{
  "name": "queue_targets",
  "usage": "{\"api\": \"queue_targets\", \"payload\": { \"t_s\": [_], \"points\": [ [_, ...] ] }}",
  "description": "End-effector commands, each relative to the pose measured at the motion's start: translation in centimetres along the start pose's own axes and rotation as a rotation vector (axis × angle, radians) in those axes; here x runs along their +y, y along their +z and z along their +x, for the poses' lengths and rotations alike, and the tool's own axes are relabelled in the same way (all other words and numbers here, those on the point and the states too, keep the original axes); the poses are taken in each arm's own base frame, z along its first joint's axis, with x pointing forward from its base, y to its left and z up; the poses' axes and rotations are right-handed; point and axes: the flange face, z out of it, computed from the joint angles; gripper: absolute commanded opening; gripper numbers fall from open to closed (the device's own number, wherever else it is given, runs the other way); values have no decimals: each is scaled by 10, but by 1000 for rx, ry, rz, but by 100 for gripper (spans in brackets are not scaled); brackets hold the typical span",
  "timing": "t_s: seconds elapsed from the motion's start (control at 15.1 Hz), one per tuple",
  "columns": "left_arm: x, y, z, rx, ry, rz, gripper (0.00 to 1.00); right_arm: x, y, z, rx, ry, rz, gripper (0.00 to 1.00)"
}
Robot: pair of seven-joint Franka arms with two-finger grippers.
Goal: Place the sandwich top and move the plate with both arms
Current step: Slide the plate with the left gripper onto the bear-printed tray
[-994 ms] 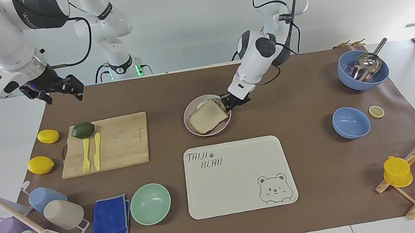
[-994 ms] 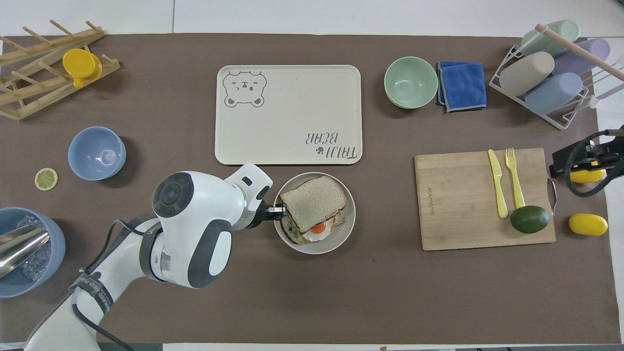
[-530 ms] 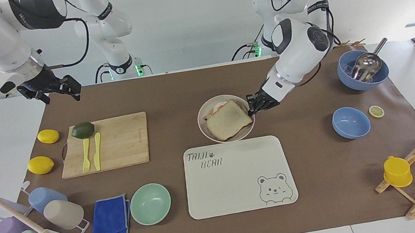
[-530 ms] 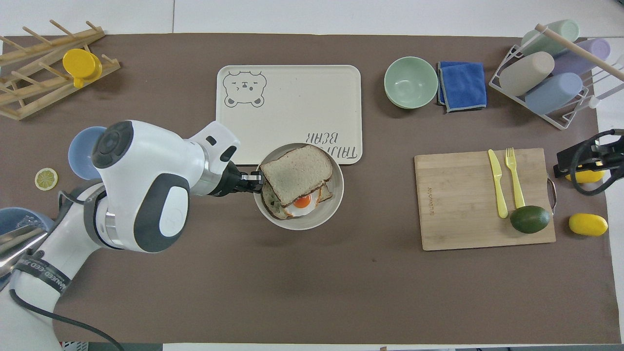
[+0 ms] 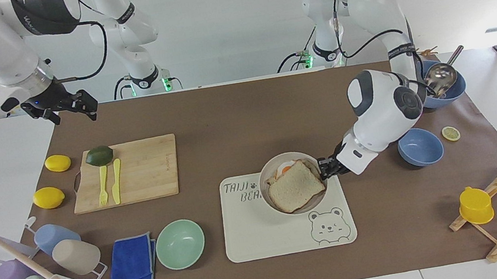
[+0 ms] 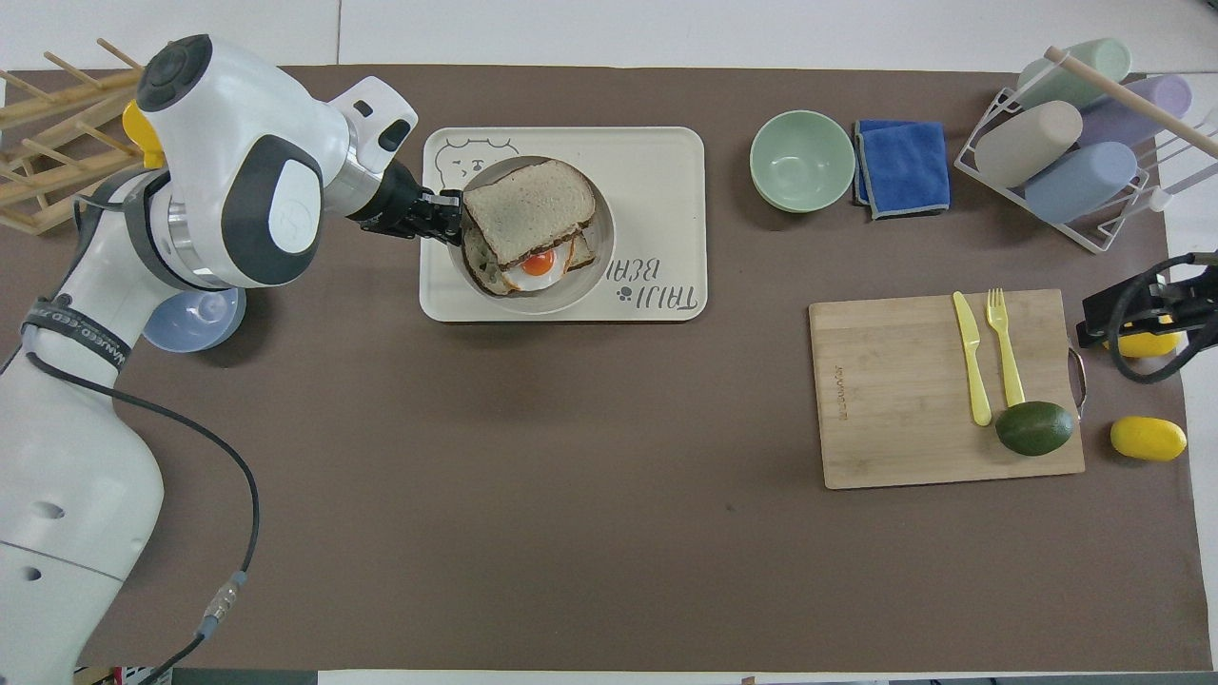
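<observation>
The beige plate [image 5: 263,182] carries a sandwich: the plain brown bread slice [image 5: 296,186] lies on top of a slice with a fried egg [image 5: 285,169]. My left gripper [image 5: 325,168] is shut on the plate's rim at the left arm's end and holds it over the cream bear tray [image 5: 287,237]. I cannot tell whether the plate touches the tray. In the overhead view the left gripper [image 6: 447,211] grips the plate [image 6: 592,274] with the bread slice [image 6: 528,207] above the egg [image 6: 539,262]. My right gripper [image 5: 71,109] waits open in the air at the right arm's end.
A mint-green bowl [image 5: 180,244] and a blue cloth [image 5: 132,260] lie beside the tray. A blue bowl [image 5: 420,147] sits under the left arm's wrist, and a bowl with a metal scoop [image 5: 439,81] is nearer the robots. A cutting board [image 5: 140,173] holds cutlery and an avocado.
My left gripper has carried the plate with the sandwich away from the robots, from the brown mat to over the bear tray. The right arm has stayed in place.
</observation>
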Motion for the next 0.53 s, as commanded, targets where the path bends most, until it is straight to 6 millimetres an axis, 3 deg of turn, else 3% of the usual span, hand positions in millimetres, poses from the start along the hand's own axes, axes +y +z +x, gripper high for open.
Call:
{"api": "queue_targets", "payload": {
  "t_s": [0.0, 0.27, 0.46],
  "points": [
    [4, 1, 16, 53, 81, 4, 0, 2, -2, -4, -5, -18, 21, 100],
    [9, 35, 8, 82, 142, 42, 0, 2, -2, -4, -5, -18, 21, 100],
    [10, 38, 8, 99, 141, 37, 0, 2, -2, -4, -5, -18, 21, 100]
  ]
}}
